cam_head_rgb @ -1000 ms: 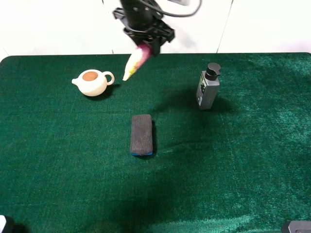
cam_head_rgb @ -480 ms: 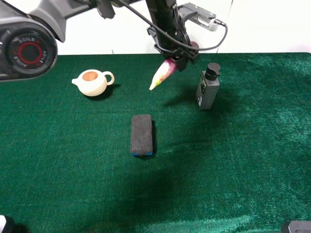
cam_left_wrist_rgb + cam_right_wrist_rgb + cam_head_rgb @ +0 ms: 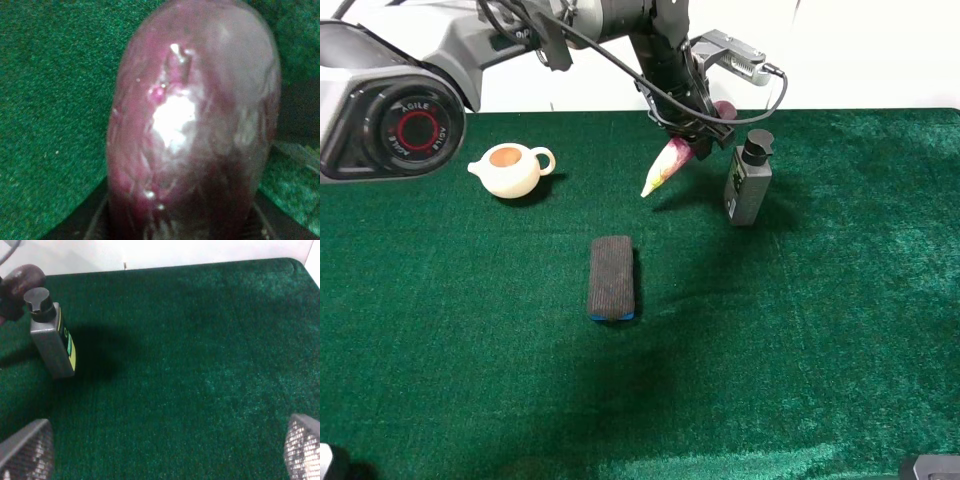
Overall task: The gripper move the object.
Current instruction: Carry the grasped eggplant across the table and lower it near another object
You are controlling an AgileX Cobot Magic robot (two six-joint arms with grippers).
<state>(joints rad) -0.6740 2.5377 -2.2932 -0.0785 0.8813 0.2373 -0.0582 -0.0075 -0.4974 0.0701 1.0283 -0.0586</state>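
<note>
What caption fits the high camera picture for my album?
The left claw holds a purple eggplant in the air between the cream teapot and the grey bottle.

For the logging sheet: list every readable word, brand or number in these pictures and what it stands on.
"AGILE", on the arm's round black joint cap; further letters there are unreadable.
Label on the grey bottle: print too blurred to read.
No other text shows.
</note>
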